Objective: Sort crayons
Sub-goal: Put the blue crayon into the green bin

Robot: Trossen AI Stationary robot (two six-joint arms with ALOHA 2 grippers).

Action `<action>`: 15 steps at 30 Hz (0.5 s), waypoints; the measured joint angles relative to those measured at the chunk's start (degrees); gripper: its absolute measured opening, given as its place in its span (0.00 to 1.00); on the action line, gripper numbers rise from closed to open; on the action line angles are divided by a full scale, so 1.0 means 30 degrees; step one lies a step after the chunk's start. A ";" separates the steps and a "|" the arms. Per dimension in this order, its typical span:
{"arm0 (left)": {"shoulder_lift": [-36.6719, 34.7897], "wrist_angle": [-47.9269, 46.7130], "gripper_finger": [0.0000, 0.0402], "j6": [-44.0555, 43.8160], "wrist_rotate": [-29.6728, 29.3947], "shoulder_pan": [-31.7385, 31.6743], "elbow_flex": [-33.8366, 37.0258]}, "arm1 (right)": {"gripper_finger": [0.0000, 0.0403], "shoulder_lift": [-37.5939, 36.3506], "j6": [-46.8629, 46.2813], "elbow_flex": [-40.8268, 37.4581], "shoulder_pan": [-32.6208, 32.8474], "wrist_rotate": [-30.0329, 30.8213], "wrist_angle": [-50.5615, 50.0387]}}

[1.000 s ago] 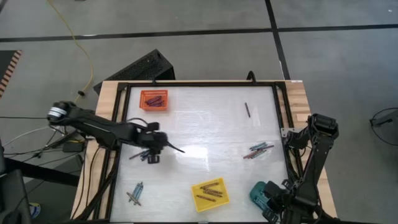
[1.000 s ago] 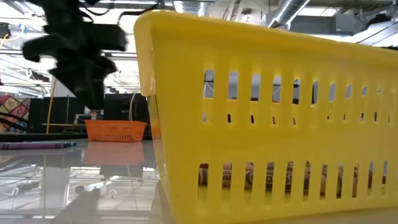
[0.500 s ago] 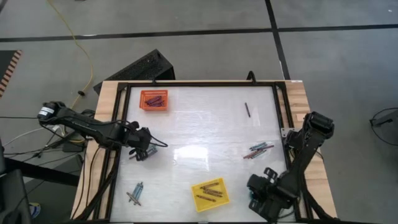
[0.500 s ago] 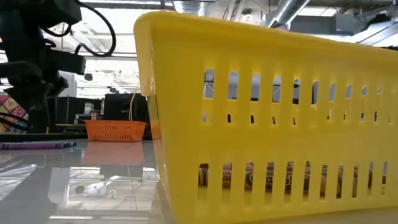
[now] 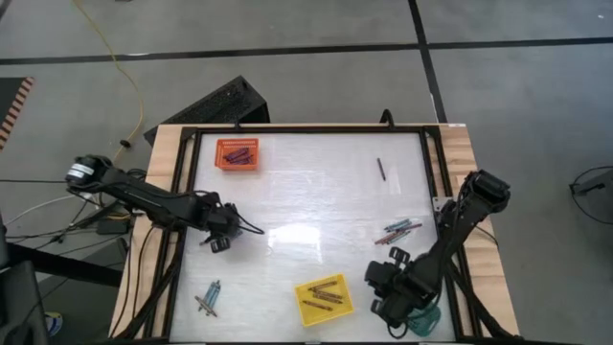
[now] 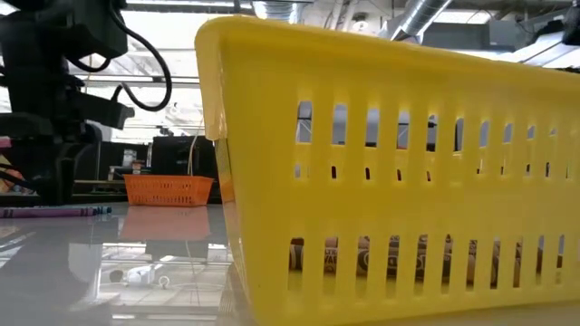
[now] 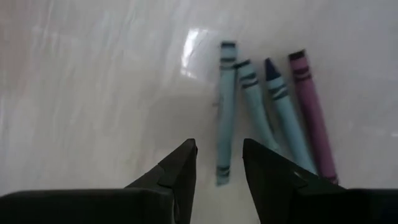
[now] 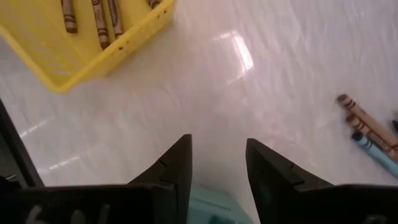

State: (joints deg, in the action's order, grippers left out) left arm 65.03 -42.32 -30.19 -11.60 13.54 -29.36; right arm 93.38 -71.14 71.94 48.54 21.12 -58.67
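My left gripper (image 5: 218, 237) stands open at the table's left side, pointing down over a small cluster of crayons (image 7: 267, 106): light teal, blue-tipped and purple sticks lying flat on the white table. The near end of one teal crayon (image 7: 224, 124) lies in the gap between its fingers (image 7: 219, 158); I cannot tell whether they touch it. My right gripper (image 5: 385, 287) is open and empty between the yellow tray (image 5: 323, 299) and the teal tray (image 5: 426, 323), above bare table (image 8: 214, 155). More crayons lie at the right (image 5: 397, 231) and near left (image 5: 208, 299).
The orange tray (image 5: 237, 153) stands at the far left and holds crayons. One dark crayon (image 5: 380, 170) lies alone at the far right. The yellow tray (image 8: 87, 37) holds brown crayons. A black frame (image 5: 306, 129) rims the table. The middle of the table is bare.
My left gripper has gone toward the table's left edge and down, onto the crayon cluster there. My right gripper has swung from the near right corner over the teal tray toward the yellow tray, rolling its wrist as it went.
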 joint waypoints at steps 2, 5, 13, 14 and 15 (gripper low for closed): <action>0.0255 0.0442 0.30 0.0173 0.0040 0.0000 0.0000 | 0.35 0.0000 0.0315 0.0000 -0.0140 -0.0022 0.0114; 0.0506 0.0615 0.30 0.0282 -0.0018 0.0000 0.0000 | 0.35 -0.0007 0.0401 0.0000 -0.0235 -0.0059 0.0187; 0.1144 0.0925 0.30 0.0700 -0.0724 -0.0162 0.0000 | 0.35 -0.0007 0.0432 0.0000 -0.0198 -0.0066 0.0238; 0.1234 0.0960 0.30 0.0704 -0.0852 -0.0252 0.0000 | 0.35 -0.0007 0.0432 0.0000 -0.0198 -0.0066 0.0281; 0.1323 0.0976 0.30 0.0756 -0.0878 -0.0368 0.0000 | 0.35 -0.0007 0.0426 0.0000 -0.0198 -0.0066 0.0289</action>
State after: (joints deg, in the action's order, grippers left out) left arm 69.00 -39.39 -27.92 -14.23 12.44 -29.36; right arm 93.36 -69.86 71.94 47.94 20.93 -57.80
